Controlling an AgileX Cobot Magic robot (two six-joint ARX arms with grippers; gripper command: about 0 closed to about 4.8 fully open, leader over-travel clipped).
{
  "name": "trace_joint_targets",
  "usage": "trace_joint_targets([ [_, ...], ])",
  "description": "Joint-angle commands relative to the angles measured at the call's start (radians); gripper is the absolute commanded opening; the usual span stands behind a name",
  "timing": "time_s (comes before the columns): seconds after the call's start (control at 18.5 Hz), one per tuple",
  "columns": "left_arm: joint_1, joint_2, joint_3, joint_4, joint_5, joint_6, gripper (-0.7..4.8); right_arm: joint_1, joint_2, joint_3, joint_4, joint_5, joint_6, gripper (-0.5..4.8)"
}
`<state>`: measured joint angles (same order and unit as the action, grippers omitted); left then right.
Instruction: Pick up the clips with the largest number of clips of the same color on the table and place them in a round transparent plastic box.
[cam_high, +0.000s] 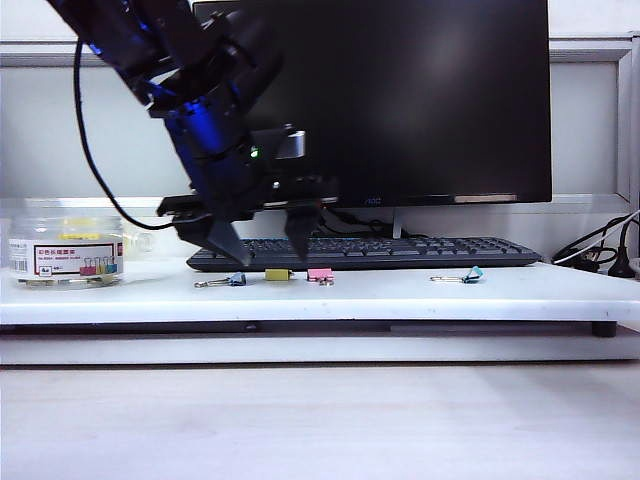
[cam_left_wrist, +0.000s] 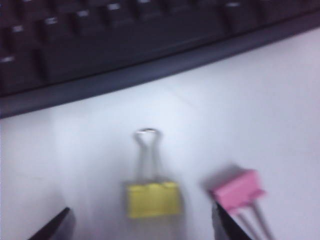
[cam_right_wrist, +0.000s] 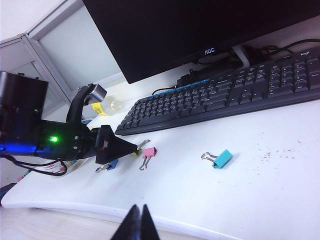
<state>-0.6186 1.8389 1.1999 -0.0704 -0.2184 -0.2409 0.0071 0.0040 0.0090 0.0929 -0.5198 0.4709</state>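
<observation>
One yellow clip (cam_high: 278, 273) lies on the white table in front of the keyboard, and my left gripper (cam_high: 270, 252) hangs open just above it, a finger on either side. In the left wrist view the yellow clip (cam_left_wrist: 152, 199) lies between the two dark fingertips (cam_left_wrist: 55, 227), untouched, with its wire handle pointing at the keyboard. The round transparent plastic box (cam_high: 65, 248) stands at the far left of the table, with yellow clips inside it. My right gripper (cam_right_wrist: 138, 220) is shut and empty, off the table's front edge and out of the exterior view.
A pink clip (cam_high: 320, 273) lies right beside the yellow one, close to one left finger. A blue clip (cam_high: 235, 280) lies on its other side, and a teal clip (cam_high: 470, 274) further right. The black keyboard (cam_high: 360, 252) and monitor (cam_high: 400, 100) stand behind.
</observation>
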Motion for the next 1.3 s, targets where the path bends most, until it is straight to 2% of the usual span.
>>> trace_joint_targets([
  [0.05, 0.014, 0.003, 0.005, 0.014, 0.04, -0.002, 3.63, 0.0, -0.002, -0.003, 0.02, -0.006, 0.002, -0.01],
  [0.16, 0.013, 0.013, 0.005, 0.021, 0.07, 0.008, 3.63, 0.0, -0.002, -0.003, 0.02, -0.006, 0.002, -0.01],
  [0.49, 0.013, 0.05, 0.021, 0.019, 0.073, 0.012, 3.62, 0.0, -0.002, -0.003, 0.02, -0.006, 0.002, -0.01],
  [0.54, 0.013, 0.055, 0.037, 0.015, 0.077, 0.025, 3.2, 0.0, -0.002, -0.003, 0.021, -0.006, 0.002, -0.01],
  [1.08, 0.012, 0.064, 0.063, -0.062, 0.092, 0.032, 3.17, 0.0, -0.002, -0.003, 0.025, -0.006, 0.002, -0.01],
  [1.25, 0.012, 0.064, 0.063, -0.079, 0.092, 0.058, 3.17, 0.0, -0.002, -0.003, 0.025, -0.006, 0.001, -0.01],
  [1.3, 0.012, 0.064, 0.063, -0.082, 0.092, 0.058, 2.89, 0.0, -0.002, -0.003, 0.025, -0.006, 0.001, -0.01],
])
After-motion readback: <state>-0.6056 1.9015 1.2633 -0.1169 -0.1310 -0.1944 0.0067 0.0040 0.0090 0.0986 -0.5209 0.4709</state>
